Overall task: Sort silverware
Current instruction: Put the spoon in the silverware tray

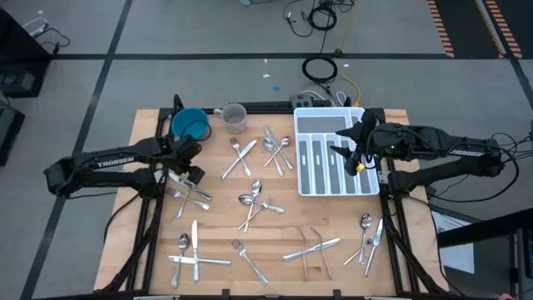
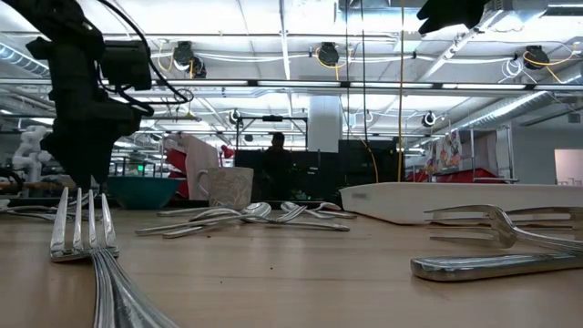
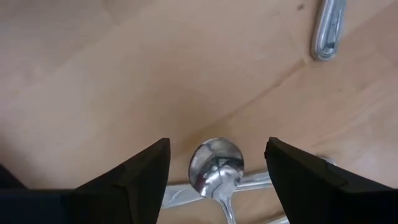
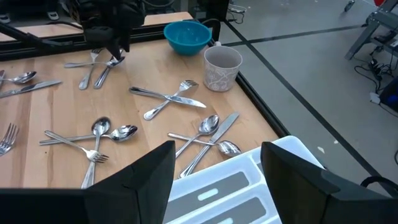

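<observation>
Silverware lies scattered in small crossed groups over the wooden table (image 1: 275,225): forks, spoons and knives. My left gripper (image 3: 217,144) points down, open, low over a group of pieces (image 1: 190,193) at the table's left. Its fingers stand on either side of a spoon's bowl (image 3: 216,168) without touching it. The spoon lies across a knife. My right gripper (image 4: 216,148) hangs open and empty, high over the white compartmented tray (image 1: 301,179) at the far right. The low view shows the left arm (image 2: 86,100) standing behind a fork (image 2: 84,228).
A blue bowl (image 1: 190,125) and a patterned cup (image 1: 234,117) stand at the far edge, just beyond my left gripper. More silverware lies near the cup (image 1: 240,157), mid-table (image 1: 256,200) and along the near edge (image 1: 312,248). Bare wood shows between the groups.
</observation>
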You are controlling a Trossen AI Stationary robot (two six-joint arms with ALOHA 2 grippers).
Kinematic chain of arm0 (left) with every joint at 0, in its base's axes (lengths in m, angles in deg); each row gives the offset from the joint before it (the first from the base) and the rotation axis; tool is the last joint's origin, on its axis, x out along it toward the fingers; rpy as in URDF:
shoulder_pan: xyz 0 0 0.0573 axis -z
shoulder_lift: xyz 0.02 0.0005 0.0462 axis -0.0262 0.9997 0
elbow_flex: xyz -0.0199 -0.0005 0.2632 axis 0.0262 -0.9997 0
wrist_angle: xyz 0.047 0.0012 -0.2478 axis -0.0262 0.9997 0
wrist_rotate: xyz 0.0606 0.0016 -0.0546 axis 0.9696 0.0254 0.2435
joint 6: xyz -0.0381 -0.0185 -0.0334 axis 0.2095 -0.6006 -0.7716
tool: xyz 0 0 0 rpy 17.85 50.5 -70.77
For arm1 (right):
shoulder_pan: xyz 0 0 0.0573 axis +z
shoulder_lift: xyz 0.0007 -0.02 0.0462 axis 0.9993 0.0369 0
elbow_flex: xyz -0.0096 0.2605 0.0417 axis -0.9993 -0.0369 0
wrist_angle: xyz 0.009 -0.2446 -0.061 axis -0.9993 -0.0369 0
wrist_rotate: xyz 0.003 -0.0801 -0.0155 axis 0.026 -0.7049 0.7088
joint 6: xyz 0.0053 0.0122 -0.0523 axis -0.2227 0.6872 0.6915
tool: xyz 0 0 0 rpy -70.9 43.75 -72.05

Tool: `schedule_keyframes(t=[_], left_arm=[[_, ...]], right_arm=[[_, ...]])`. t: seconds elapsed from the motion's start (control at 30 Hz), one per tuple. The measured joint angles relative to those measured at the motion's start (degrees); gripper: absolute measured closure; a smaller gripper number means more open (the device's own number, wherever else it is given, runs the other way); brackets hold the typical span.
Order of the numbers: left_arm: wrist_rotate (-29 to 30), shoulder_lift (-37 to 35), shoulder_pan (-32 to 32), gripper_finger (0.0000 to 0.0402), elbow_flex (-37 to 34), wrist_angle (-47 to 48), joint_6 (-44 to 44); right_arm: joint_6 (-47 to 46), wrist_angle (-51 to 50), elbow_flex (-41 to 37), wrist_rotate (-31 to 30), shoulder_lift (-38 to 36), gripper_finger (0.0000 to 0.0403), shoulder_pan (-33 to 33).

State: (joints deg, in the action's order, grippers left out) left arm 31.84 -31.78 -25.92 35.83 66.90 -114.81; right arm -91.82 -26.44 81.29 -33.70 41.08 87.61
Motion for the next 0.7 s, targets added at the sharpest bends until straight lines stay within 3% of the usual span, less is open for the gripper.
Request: schedule_keyframes(t=[0.2, 0.43, 0.7], left_arm=[[0.6, 0.0, 0.0, 0.0134, -1.12, -1.37, -4.11], [0.34, 0.0, 0.07, 0.0155, -1.28, -1.57, -3.2], [-5.04, 0.0, 0.07, 0.0166, -4.99, -4.44, -4.57]], right_arm=[[0.0, 0.0, 0.0, 0.0, 0.0, 0.0172, 0.0], [-0.46, 0.0, 0.0, 0.0, 0.0, 0.0172, 0.0], [-1.73, 0.02, 0.0, 0.2, 0.0, 0.0172, 0.0]])
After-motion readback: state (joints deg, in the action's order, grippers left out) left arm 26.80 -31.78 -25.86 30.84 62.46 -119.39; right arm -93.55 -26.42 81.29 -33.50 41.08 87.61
